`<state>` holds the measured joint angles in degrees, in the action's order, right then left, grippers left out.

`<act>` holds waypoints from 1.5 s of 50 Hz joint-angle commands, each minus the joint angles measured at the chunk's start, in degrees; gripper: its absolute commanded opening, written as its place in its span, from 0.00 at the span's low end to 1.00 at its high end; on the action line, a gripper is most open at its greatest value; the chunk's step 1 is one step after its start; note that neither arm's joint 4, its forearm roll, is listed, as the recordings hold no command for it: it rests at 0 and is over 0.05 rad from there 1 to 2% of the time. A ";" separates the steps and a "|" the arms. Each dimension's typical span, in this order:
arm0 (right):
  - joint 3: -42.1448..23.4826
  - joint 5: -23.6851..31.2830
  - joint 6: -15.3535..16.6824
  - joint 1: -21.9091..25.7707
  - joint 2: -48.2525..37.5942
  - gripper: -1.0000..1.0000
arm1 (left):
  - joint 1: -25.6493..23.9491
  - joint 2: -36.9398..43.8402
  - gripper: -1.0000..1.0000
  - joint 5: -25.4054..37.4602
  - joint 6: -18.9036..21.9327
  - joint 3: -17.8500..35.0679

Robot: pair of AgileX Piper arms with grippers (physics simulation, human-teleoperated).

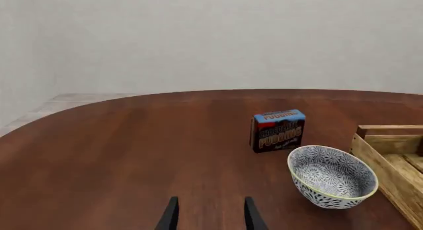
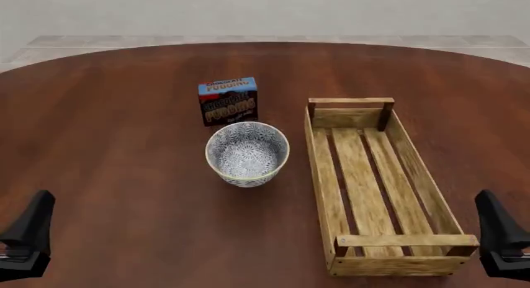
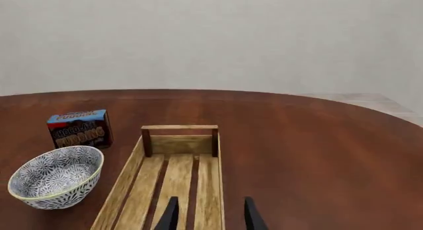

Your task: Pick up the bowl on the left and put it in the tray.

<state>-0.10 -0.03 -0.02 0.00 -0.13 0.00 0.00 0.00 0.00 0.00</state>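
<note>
Bowl (image 2: pixel 247 154) at frame centre, just left of tray (image 2: pixel 321 176); left gripper (image 1: pixel 207 215) and right gripper (image 3: pixel 209 214) fingers parted, empty. Left arm should approach the rim vertically.

Front camera high, looking down the table (image 2: pixel 124 145). Both wrist cameras low, near, facing forward; all share bowl (image 2: pixel 247 153) and tray (image 2: pixel 373 195).

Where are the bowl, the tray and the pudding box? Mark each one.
bowl (image 2: pixel 247 153), front view, patterned inside.
tray (image 2: pixel 364 170), front view, middle floor slat.
pudding box (image 2: pixel 228 103), front view, printed front face.
</note>
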 commanded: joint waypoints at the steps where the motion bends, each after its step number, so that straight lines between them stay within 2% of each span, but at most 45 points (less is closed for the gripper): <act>1: -0.20 -0.02 -0.06 0.21 -0.13 1.00 | 0.00 0.00 1.00 0.00 0.00 0.00; 36: 0.02 0.55 0.79 3.68 -0.21 1.00 | 0.00 0.00 1.00 0.00 0.00 0.00; 43: -0.17 -2.60 0.70 6.56 -5.20 1.00 | 0.00 0.00 1.00 0.00 0.00 0.00; 45: -0.21 -3.56 1.77 7.06 -6.32 1.00 | 0.00 0.00 1.00 0.00 0.00 0.00; 55: -0.11 -6.57 2.74 9.44 -10.51 1.00 | 0.00 0.00 1.00 0.00 0.00 0.00; 60: -0.14 -9.04 2.25 10.82 -14.55 1.00 | 0.00 0.00 1.00 0.00 0.00 0.00; 75: -0.67 -12.65 2.64 11.56 -19.03 1.00 | 0.00 0.00 1.00 0.00 0.00 0.00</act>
<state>-0.36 -10.32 2.37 10.62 -15.95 0.00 0.00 0.00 0.00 0.00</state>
